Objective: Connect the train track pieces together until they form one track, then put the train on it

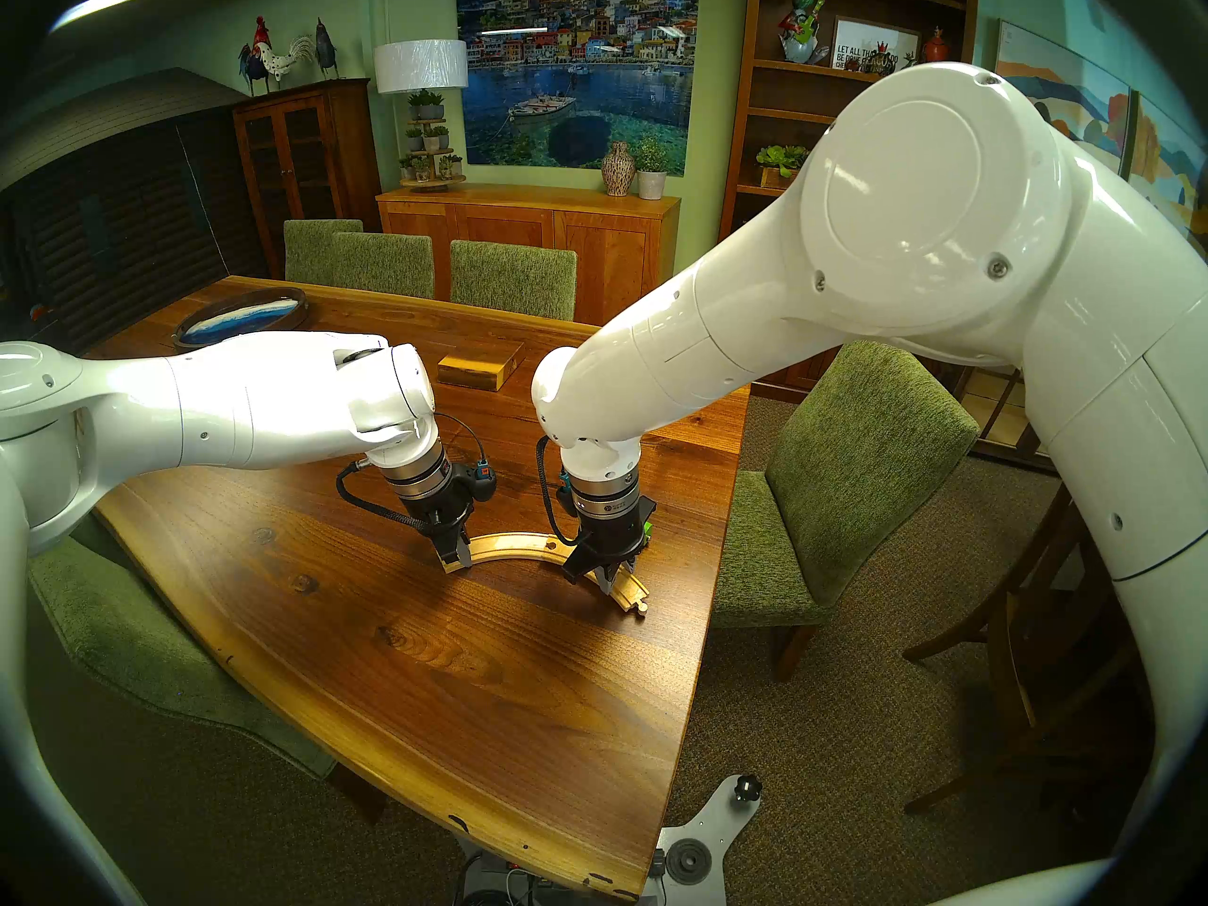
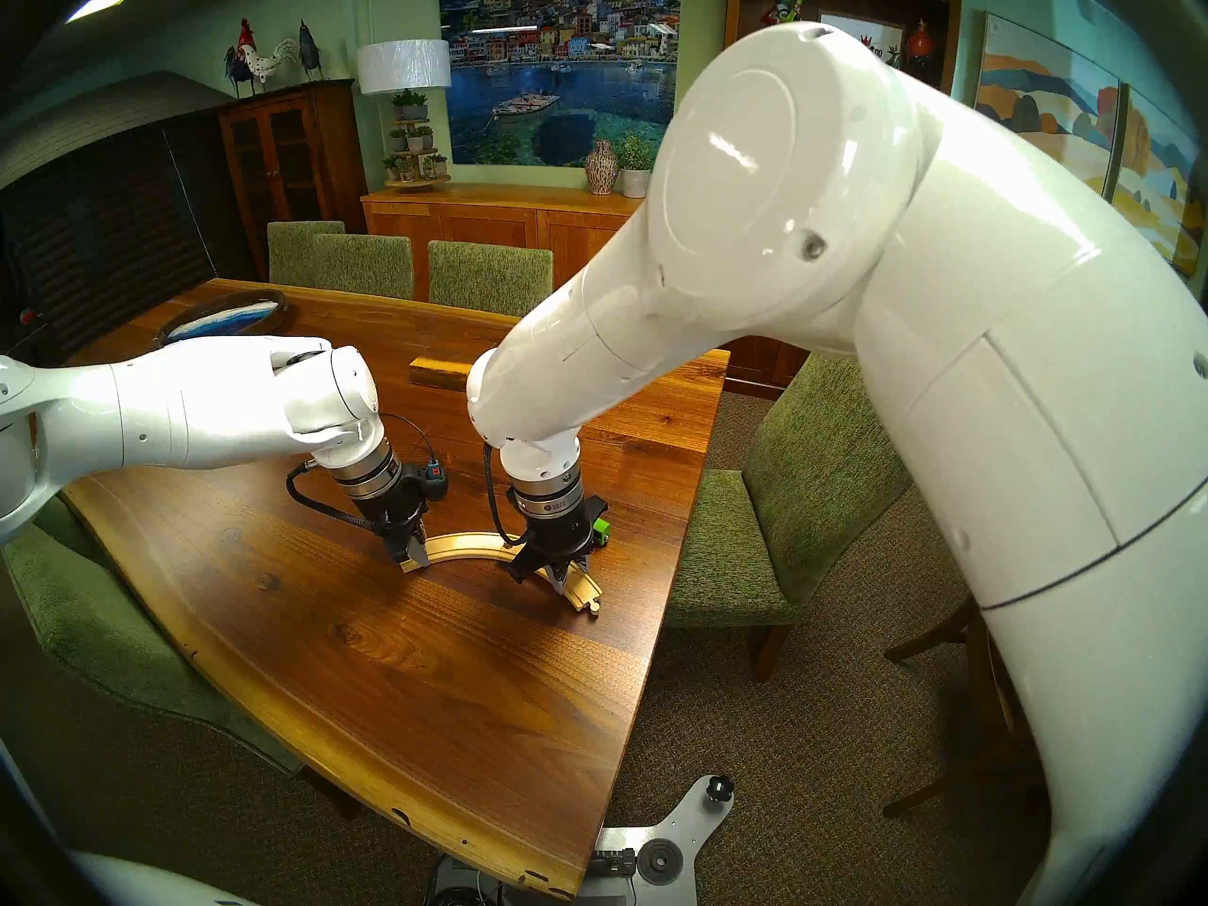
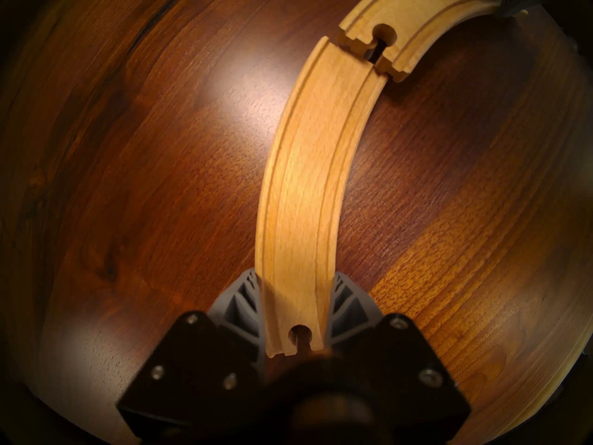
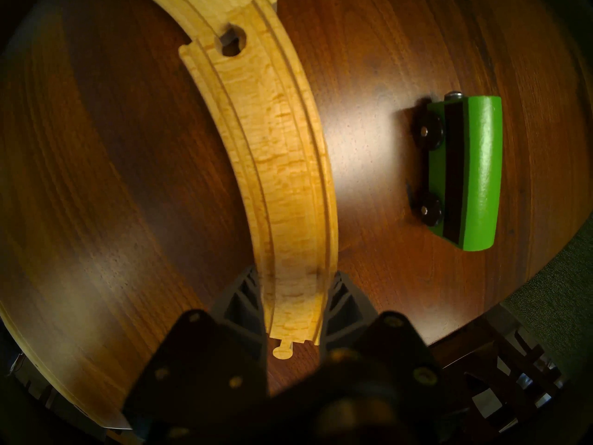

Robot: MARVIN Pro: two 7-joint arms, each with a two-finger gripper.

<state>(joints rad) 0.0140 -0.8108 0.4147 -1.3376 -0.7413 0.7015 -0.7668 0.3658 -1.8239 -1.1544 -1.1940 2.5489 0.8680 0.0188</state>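
Two curved pale train track pieces lie end to end as an arc on the table. My left gripper [image 1: 461, 561] is shut on the socket end of the left piece [image 3: 308, 184], its grey fingers [image 3: 244, 293] pressing both sides. My right gripper [image 1: 611, 574] is shut on the right piece [image 4: 282, 165] close to its peg end [image 4: 282, 351]. Where the pieces meet, the right piece's socket [image 3: 383, 33] sits slightly raised and offset over the left piece's end, and a gap shows. The green train [image 4: 465, 174] lies on the table to the right of the track, wheels facing the track, untouched.
A rectangular wooden box [image 1: 480, 365] lies behind the arms, and an oval tray [image 1: 242, 316] sits at the far left. The table's right edge [image 1: 719, 558] runs close to the train. Green chairs [image 1: 843, 480] surround the table.
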